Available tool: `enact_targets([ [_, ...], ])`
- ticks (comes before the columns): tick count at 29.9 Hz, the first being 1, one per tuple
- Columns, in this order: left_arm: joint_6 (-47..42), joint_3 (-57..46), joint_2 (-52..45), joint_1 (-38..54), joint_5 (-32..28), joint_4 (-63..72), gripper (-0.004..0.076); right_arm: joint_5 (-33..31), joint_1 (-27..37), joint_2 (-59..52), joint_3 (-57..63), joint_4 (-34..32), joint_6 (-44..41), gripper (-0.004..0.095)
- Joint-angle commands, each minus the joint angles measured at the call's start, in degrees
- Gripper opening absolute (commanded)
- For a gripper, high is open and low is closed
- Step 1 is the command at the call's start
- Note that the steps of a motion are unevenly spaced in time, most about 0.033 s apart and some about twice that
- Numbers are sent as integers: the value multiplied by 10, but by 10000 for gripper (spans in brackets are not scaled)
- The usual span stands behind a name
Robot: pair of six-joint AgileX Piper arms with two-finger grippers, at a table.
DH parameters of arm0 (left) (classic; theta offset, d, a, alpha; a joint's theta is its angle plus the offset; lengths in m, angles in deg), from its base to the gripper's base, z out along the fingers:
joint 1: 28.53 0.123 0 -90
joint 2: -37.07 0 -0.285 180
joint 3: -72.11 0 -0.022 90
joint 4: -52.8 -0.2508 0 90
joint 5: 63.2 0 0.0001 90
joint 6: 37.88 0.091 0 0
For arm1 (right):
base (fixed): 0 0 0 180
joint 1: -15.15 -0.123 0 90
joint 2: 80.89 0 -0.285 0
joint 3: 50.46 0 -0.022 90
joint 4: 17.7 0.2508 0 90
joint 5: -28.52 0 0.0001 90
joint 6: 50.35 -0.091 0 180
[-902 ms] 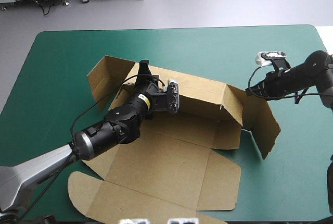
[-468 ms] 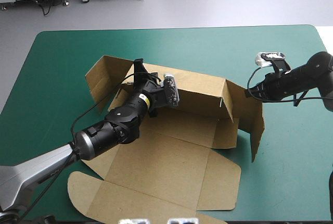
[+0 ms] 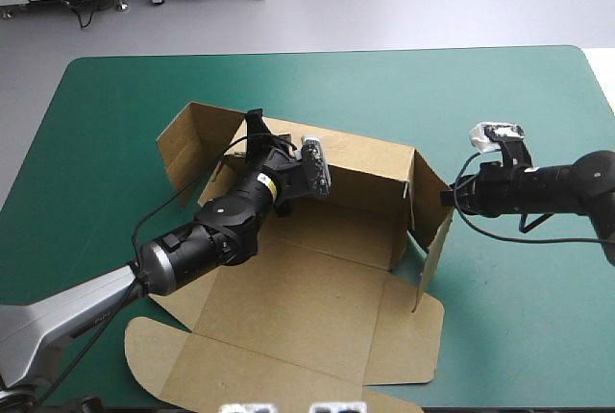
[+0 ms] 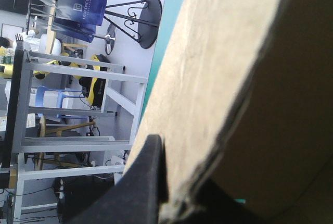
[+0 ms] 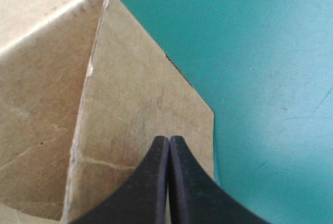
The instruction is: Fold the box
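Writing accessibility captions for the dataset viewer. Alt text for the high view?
A brown box lies half-folded on a teal-green table, its back wall and right end flap raised, lid panel flat toward the near edge. The left gripper is shut on the back wall; the right gripper, shut, touches the end flap from outside.

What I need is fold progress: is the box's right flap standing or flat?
Standing: the box's right flap stands nearly upright, seen edge-on from above, with the shut right end effector at its outer face.

Box (image 3: 317, 307) between left gripper (image 3: 255, 125) (farther back), right gripper (image 3: 445, 197).
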State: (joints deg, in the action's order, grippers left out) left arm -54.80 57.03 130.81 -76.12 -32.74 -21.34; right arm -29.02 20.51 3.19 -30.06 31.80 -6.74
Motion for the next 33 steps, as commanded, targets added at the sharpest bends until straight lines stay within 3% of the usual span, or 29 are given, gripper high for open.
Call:
enact_targets([
  [1, -20, 9, -15, 1, 12, 4, -9, 28, 2, -39, 40, 78, 55, -20],
  [11, -12, 9, -15, 1, 10, -7, -9, 66, 2, -120, 195, 233, 258, -15],
  [15, -12, 9, -15, 1, 9, -19, -9, 73, 2, -127, 211, 222, 267, 58],
  [21, -12, 9, -13, 1, 8, -22, -9, 65, 2, -127, 211, 210, 280, 380],
  [26, -12, 9, -13, 1, 8, -22, -9, 35, 0, -127, 211, 204, 292, 404],
  [33, -11, 9, -13, 1, 8, -29, -9, 41, 0, -127, 211, 206, 307, 405],
])
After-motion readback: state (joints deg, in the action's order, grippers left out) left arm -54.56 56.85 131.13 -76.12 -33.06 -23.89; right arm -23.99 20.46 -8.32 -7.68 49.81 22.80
